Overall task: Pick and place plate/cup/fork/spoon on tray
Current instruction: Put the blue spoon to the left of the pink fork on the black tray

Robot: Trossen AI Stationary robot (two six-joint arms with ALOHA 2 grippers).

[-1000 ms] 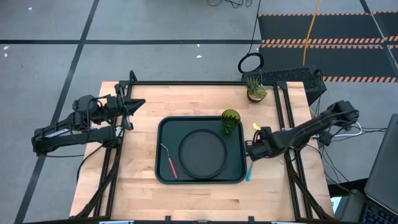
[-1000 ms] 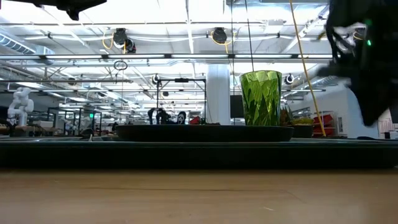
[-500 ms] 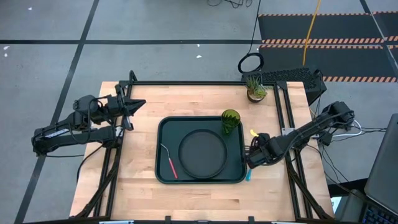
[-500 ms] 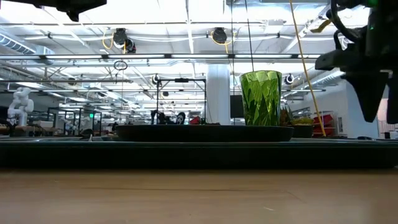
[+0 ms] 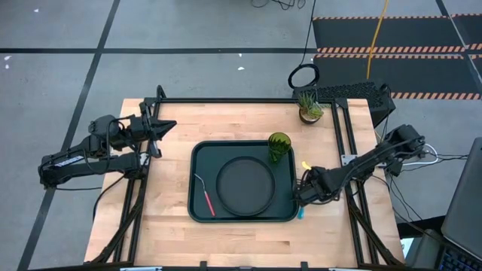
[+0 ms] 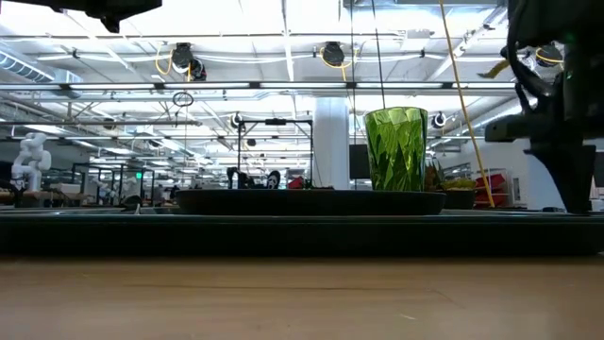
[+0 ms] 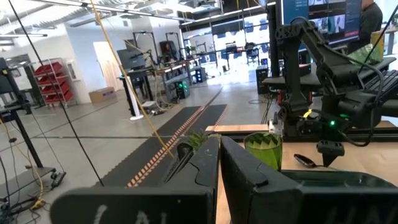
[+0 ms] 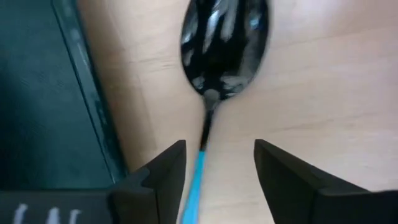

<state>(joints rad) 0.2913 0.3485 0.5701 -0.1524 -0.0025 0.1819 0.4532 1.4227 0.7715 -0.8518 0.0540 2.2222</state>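
Note:
The dark green tray lies mid-table with the dark plate flat on it. The green cup stands upright at the tray's far right corner, and the red-handled fork lies near its left rim. The spoon lies flat on the wood just outside the tray's right rim, its blue handle toward the near edge. My right gripper points down over it, open, one finger on each side of the spoon's neck, touching nothing. My left gripper waits shut and raised at the table's left.
A small potted plant stands at the table's far right corner. The tray's right rim runs close beside the spoon. A black frame borders the table. Bare wood lies along the near edge.
My right gripper has moved toward the table's near edge and down over the spoon, rolling about its pointing line, and its fingers have opened. The spoon and the things on the tray have stayed where they were.

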